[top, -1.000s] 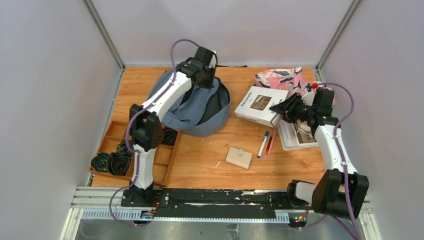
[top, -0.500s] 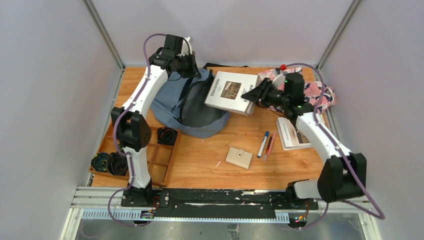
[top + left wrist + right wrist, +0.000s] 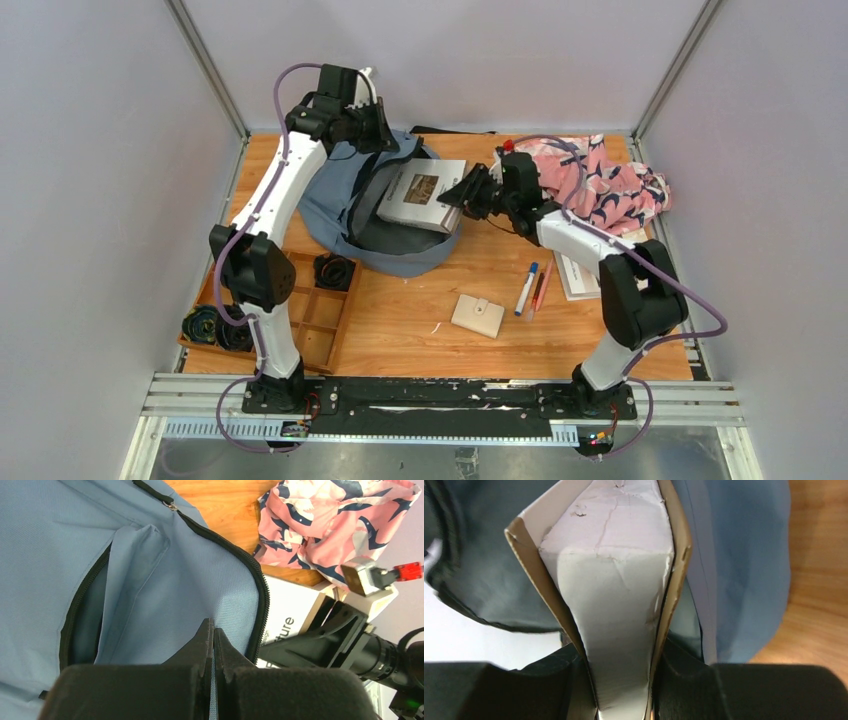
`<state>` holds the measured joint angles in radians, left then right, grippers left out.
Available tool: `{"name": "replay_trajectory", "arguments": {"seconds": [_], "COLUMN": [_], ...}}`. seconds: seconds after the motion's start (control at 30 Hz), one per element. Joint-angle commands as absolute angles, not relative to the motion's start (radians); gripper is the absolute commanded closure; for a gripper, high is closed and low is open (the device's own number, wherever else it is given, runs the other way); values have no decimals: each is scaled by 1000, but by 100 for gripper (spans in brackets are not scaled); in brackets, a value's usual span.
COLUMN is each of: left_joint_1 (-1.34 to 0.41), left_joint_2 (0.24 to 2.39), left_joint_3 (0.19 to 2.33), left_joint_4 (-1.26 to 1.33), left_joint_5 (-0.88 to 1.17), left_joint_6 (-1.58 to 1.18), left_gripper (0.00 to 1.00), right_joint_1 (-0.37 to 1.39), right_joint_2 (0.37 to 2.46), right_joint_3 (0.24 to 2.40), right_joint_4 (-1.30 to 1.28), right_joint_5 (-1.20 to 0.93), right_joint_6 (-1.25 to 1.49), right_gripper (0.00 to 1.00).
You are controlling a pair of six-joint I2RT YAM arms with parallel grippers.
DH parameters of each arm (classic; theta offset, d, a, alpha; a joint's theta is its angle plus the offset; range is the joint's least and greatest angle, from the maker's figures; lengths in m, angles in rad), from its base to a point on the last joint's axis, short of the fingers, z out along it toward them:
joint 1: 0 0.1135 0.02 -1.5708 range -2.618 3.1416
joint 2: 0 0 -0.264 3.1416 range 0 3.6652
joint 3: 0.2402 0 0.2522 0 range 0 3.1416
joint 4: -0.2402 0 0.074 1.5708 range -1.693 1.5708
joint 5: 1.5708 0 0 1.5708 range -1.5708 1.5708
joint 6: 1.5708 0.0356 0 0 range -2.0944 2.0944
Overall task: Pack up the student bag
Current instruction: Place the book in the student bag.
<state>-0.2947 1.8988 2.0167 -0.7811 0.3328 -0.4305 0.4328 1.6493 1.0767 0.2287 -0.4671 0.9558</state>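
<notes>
Wooden table [image 3: 400,300]; my right gripper [image 3: 458,195] clamps the book [image 3: 420,195], long axis pointing left into the student bag [image 3: 400,262]. Left gripper [image 3: 212,630] pinches its flap.

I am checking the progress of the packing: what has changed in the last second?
The right gripper, shut on the book, carried it left to the mouth of the bag. The left gripper, pinching the bag's flap, swung back and left, pulling it open. The wallet, pens and tray stayed.
</notes>
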Motion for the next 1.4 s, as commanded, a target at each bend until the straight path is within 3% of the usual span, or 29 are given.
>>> {"name": "replay_trajectory", "arguments": {"seconds": [0.0, 0.43, 0.7, 0.97, 1.03, 1.23, 1.37], "left_joint_1": [-288, -287, -288, -277, -275, -261, -248], "left_joint_2": [1821, 1826, 1834, 1780, 1779, 1775, 1770], "left_joint_3": [2014, 2038, 2040, 1941, 1938, 1939, 1915], "left_joint_4": [-770, -751, -719, -634, -628, -647, -643], "left_joint_5": [301, 345, 373, 374, 375, 365, 355], "left_joint_6": [-453, -521, -578, -639, -638, -619, -613], "left_gripper": [100, 100, 100, 100, 100, 100, 100], "right_joint_1": [432, 563, 610, 653, 656, 654, 650], "right_joint_2": [1700, 1993, 2055, 2204, 2204, 2136, 2055], "right_joint_3": [1154, 1388, 1394, 1584, 1582, 1528, 1458], "right_joint_4": [441, 571, 565, 434, 429, 300, 269], "right_joint_5": [-404, -303, -229, -230, -246, -292, -305], "right_joint_6": [1067, 1229, 1225, 1151, 1129, 1026, 974], "right_gripper": [90, 93, 93, 94, 78, 10, 5]}}
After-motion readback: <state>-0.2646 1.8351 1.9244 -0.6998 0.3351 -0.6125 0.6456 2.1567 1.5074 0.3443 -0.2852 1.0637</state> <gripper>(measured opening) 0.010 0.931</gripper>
